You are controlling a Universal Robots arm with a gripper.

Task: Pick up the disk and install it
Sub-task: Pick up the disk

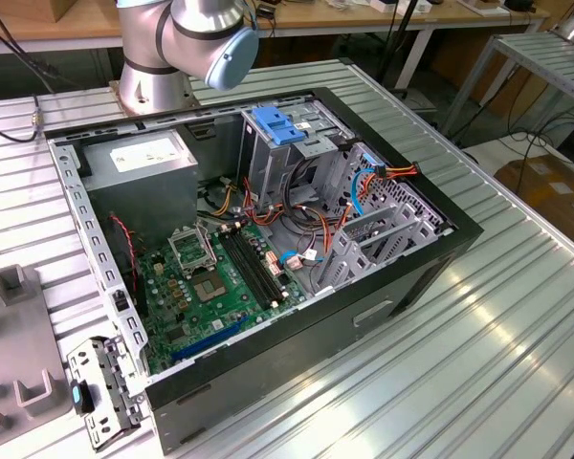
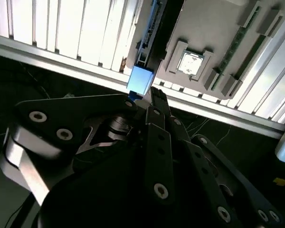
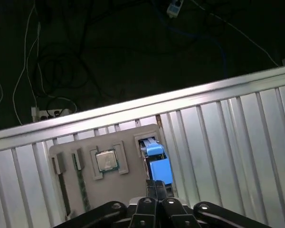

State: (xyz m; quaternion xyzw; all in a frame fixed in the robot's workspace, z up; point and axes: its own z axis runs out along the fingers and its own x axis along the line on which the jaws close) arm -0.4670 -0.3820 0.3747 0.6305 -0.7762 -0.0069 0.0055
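In both wrist views my gripper (image 3: 157,186) (image 2: 149,97) hangs well above the ribbed metal table, jaws drawn close together. The disk (image 3: 159,170) (image 2: 140,80) is seen edge-on, with its bright blue carrier rail, and stands below the fingertips (image 2: 157,102) in a slot of the grey holder tray (image 3: 133,137). Its thin grey body (image 2: 149,28) runs away from the camera. In the exterior view the open computer case (image 1: 430,263) lies on the table, with its blue-topped drive cage (image 1: 279,124) at the back.
The holder tray (image 2: 218,28) also carries a processor chip (image 3: 106,160) and memory sticks (image 3: 81,190). Past the table edge lie a dark floor and cables (image 3: 47,71). The arm's base (image 1: 158,57) stands behind the case. A loose metal bracket (image 1: 100,387) lies by the case.
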